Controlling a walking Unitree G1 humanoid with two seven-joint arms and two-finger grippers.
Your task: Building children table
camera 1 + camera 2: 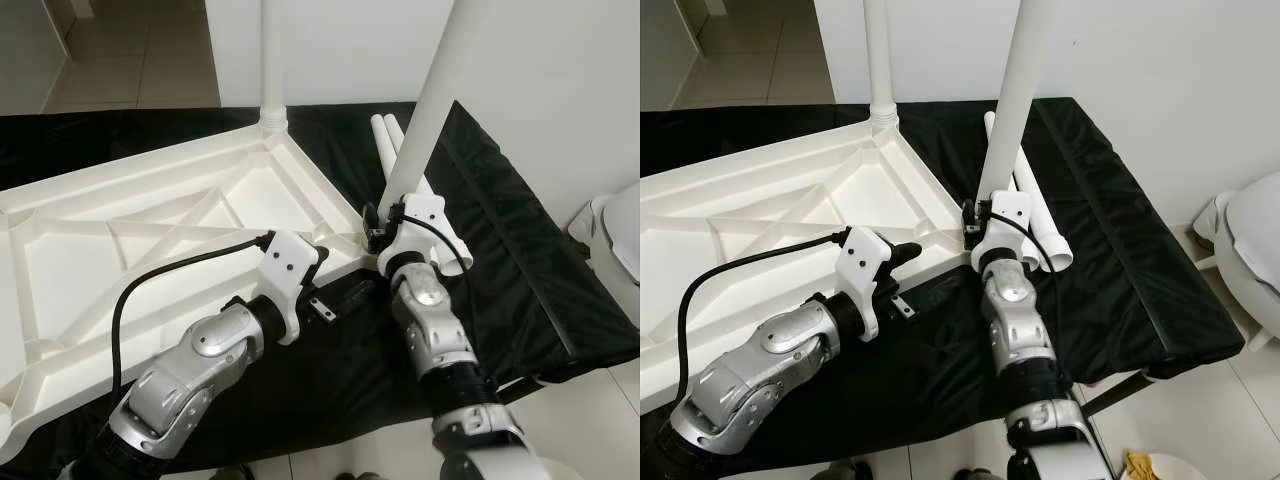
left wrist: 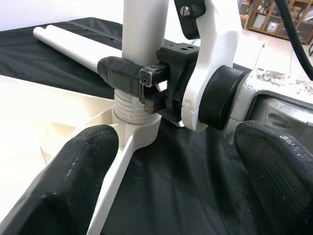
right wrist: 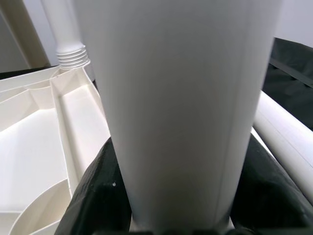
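Observation:
The white table top (image 1: pixel 120 240) lies upside down on a black cloth (image 1: pixel 520 260). One white leg (image 1: pixel 272 60) stands screwed into its far corner. A second leg (image 1: pixel 430 110) stands upright in the near right corner socket (image 2: pixel 129 105), and my right gripper (image 1: pixel 375 228) is shut on it just above the thread. In the right wrist view this leg (image 3: pixel 176 107) sits between the two black fingers (image 3: pixel 98 191). My left gripper (image 1: pixel 325 285) hovers open just left of that corner, its fingers (image 2: pixel 73 181) wide apart and holding nothing. Two loose legs (image 1: pixel 385 135) lie on the cloth behind.
A white wall rises right behind the cloth. A white lidded object (image 1: pixel 615 240) stands on the tiled floor at the right. A black cable (image 1: pixel 150 280) loops from my left wrist over the table top. The cloth's front edge runs close to my body.

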